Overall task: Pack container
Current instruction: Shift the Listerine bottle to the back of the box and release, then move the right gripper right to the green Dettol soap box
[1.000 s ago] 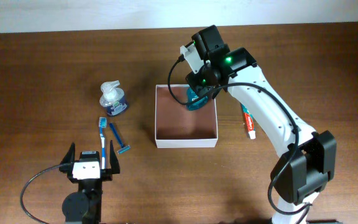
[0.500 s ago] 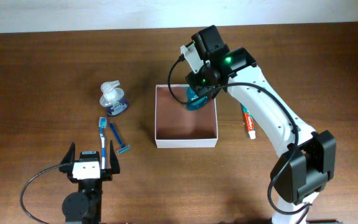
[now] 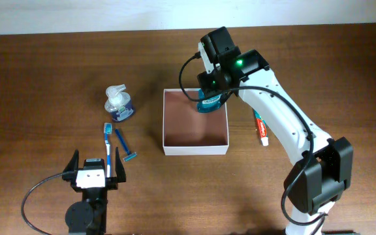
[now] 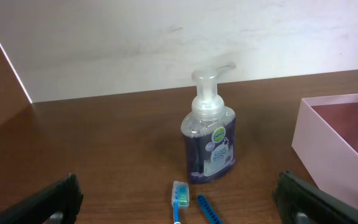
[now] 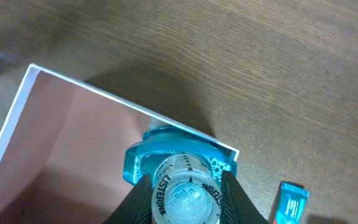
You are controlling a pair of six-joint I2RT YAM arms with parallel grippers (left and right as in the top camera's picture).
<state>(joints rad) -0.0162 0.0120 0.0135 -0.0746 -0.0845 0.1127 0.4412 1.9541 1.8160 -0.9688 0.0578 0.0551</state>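
The container (image 3: 196, 148) is a shallow square white-walled box with a reddish-brown inside at the table's middle; it also shows in the right wrist view (image 5: 73, 134) and the left wrist view (image 4: 337, 134). My right gripper (image 5: 185, 199) is shut on the clear cap of a teal Listerine mouthwash bottle (image 5: 179, 163) and holds it upright in the container's far right corner (image 3: 209, 103). My left gripper (image 3: 97, 173) is open and empty near the table's front left, its fingertips (image 4: 55, 199) at the frame's sides.
A blue soap pump bottle (image 3: 118, 104) stands left of the container. A blue toothbrush (image 3: 108, 145) and a blue razor (image 3: 125, 148) lie in front of it. A toothpaste tube (image 3: 261, 128) lies right of the container.
The right gripper has shifted slightly toward the container's far right corner, and the mouthwash bottle now stands more upright than tilted.
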